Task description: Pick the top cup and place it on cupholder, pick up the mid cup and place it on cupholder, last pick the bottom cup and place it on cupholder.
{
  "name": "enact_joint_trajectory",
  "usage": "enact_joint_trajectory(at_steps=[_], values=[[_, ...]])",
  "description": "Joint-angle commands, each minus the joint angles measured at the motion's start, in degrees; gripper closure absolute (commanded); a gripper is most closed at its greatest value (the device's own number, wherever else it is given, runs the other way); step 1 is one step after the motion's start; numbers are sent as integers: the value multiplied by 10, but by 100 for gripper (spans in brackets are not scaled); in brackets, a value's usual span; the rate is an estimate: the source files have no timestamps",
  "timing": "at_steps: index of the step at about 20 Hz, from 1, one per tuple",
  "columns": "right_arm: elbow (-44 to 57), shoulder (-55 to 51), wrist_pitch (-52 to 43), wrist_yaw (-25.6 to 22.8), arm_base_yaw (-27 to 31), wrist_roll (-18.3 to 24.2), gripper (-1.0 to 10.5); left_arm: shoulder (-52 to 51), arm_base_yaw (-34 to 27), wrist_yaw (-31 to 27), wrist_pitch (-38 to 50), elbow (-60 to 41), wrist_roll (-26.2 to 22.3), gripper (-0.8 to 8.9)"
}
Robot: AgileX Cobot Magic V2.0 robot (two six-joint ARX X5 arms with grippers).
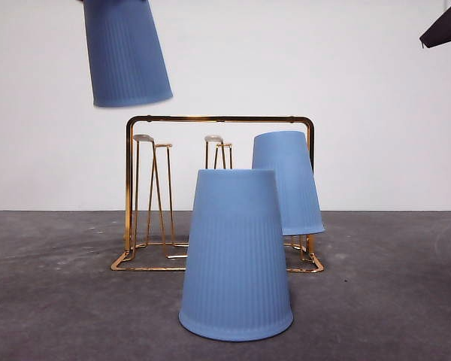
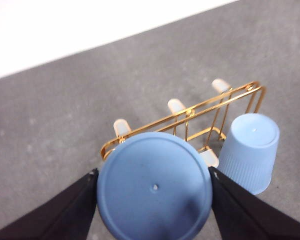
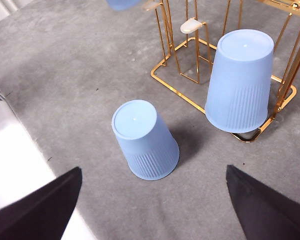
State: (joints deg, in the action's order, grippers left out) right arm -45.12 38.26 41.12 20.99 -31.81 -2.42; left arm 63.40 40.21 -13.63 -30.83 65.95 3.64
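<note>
Nearest the front camera, an inverted ribbed blue plastic cup [image 1: 236, 256] is seen standing on the grey matte table [image 1: 52, 301]. A second blue cup [image 1: 289, 183] is already seated on the shiny gold wire cupholder [image 1: 219, 119]. A third cup [image 2: 155, 191] is clamped between the left gripper [image 2: 154, 192] jaws above the rack; lowering onto a free peg [image 1: 143, 138] is judged next. The right gripper [image 3: 152, 200] is held spread wide, empty.

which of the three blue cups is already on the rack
The cup hanging on the gold rack, right side in the front view. One stands on the table; the left claw holds another.
</note>
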Motion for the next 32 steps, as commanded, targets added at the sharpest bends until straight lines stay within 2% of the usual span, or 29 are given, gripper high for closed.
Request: enact_joint_trajectory(at_steps=[1, 13, 23, 26, 32], values=[[-2, 2, -4, 1, -4, -2, 487, 24, -9, 16, 10, 13, 5, 507], [-2, 2, -4, 1, -4, -2, 487, 140, -57, 71, 22, 13, 5, 507], [-2, 2, -4, 0, -4, -1, 487, 221, -65, 91, 13, 13, 14, 499], [-2, 2, -4, 1, -4, -1, 486, 224, -64, 91, 4, 13, 18, 400], [-2, 2, -4, 1, -4, -2, 487, 213, -64, 91, -11, 13, 20, 371]])
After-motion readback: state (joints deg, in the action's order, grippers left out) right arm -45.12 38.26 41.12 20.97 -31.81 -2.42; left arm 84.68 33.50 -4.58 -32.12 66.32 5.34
